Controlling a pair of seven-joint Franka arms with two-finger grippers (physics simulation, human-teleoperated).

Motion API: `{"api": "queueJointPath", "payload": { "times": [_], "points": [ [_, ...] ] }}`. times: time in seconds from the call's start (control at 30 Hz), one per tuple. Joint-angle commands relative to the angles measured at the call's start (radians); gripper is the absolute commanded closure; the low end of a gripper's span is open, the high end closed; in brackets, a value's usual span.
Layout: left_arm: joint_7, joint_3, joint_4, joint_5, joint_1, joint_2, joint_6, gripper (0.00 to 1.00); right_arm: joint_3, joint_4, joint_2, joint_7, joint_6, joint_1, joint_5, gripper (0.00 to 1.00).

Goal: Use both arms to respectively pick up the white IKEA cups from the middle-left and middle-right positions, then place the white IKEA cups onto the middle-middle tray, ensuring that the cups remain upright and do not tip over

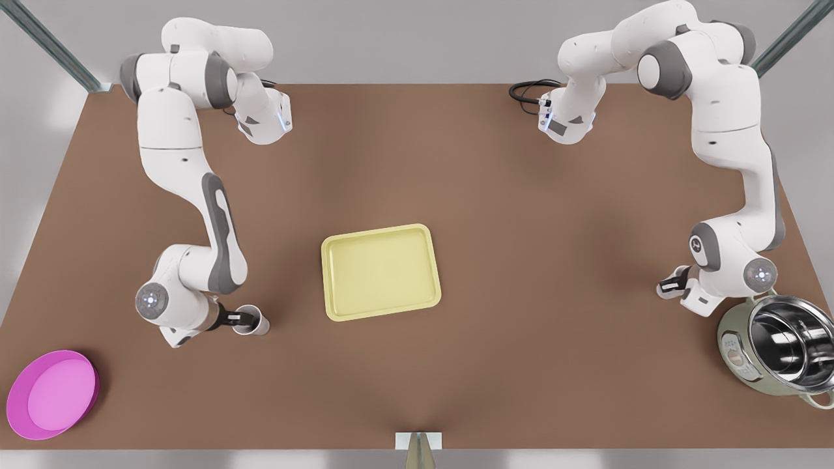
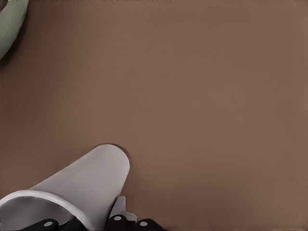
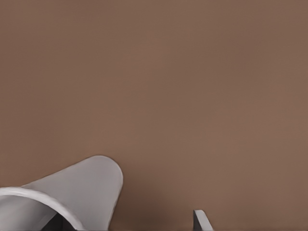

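One white cup (image 2: 91, 183) stands on the brown table (image 1: 521, 195) near the green pot (image 1: 733, 345), at the front view's right, and the left gripper (image 1: 672, 284) is pinched on its wall, one finger (image 2: 120, 209) pressed against its side. The other white cup (image 1: 255, 322) stands at the front view's left, and the right gripper (image 1: 244, 319) is over its rim with its fingers apart, one finger (image 3: 202, 221) well off the cup. The yellow tray (image 1: 380, 315) lies between the two cups.

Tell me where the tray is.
In the front view the tray lies mid-table, between the two arms, nearer the cup on that view's left.
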Motion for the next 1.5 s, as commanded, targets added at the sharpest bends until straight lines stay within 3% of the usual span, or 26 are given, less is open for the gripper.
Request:
{"api": "queueJointPath", "payload": {
  "times": [0.0,0.07,0.13,0.2,0.27,0.33,0.47,0.53,0.67,0.73,1.2,1.27,1.33,1.37,1.4,1.47],
  "points": [
    [0.043,-0.013,0.001,-0.003,-0.005,-0.008,0.001,0.72,0.000,0.001,0.001,-0.015,-0.002,-0.002,0.003,0.00],
    [0.043,-0.015,0.002,-0.003,-0.010,-0.010,0.004,0.73,0.000,0.002,0.001,-0.014,-0.002,-0.002,0.003,0.41],
    [-0.028,-0.098,0.051,-0.003,-0.073,-0.031,-0.045,0.73,0.000,0.007,0.001,-0.017,-0.003,-0.001,0.003,0.53],
    [-0.135,-0.110,0.158,-0.001,-0.160,-0.048,-0.170,0.73,0.000,0.013,0.001,-0.017,-0.005,0.003,0.002,0.66],
    [-0.169,-0.113,0.169,0.000,-0.199,-0.046,-0.210,0.79,-0.002,0.019,-0.001,-0.017,-0.020,0.001,0.000,0.77],
    [-0.266,-0.135,0.201,-0.001,-0.223,-0.045,-0.218,0.79,-0.002,0.021,-0.002,-0.017,-0.028,0.001,0.000,0.79],
    [-0.735,-0.138,0.260,-0.006,-0.468,-0.030,-0.220,0.79,0.026,0.065,-0.015,-0.003,-0.106,0.026,0.032,0.79],
    [-0.977,-0.254,0.375,0.000,-0.525,0.047,-0.194,0.79,0.035,0.065,-0.028,0.089,-0.106,0.061,0.040,0.79],
    [-1.120,-0.253,0.384,0.032,-0.706,0.135,0.179,0.79,0.035,0.081,-0.035,0.318,-0.106,0.168,0.046,0.79],
    [-1.181,-0.253,0.378,0.085,-0.761,0.173,0.210,0.79,0.035,0.122,-0.036,0.454,-0.106,0.228,0.103,0.79],
    [-1.280,-0.253,0.378,0.160,-0.864,0.247,0.245,0.79,0.034,0.012,-0.045,0.482,-0.097,0.394,0.095,0.79],
    [-1.280,-0.253,0.375,0.160,-0.866,0.253,0.245,0.46,0.035,0.010,-0.032,0.482,-0.095,0.394,0.095,0.79],
    [-1.315,-0.251,0.375,0.161,-0.867,0.251,0.241,0.29,0.035,0.012,-0.021,0.479,-0.089,0.392,0.095,0.79],
    [-1.315,-0.253,0.375,0.161,-0.867,0.251,0.241,0.16,0.035,0.013,-0.021,0.477,-0.091,0.391,0.095,0.06],
    [-1.318,-0.251,0.375,0.161,-0.869,0.250,0.236,0.13,0.034,0.015,-0.021,0.477,-0.091,0.391,0.095,0.00],
    [-1.332,-0.253,0.376,0.161,-0.875,0.239,0.205,0.09,0.034,0.019,-0.021,0.474,-0.091,0.386,0.095,0.00]
  ]
}}
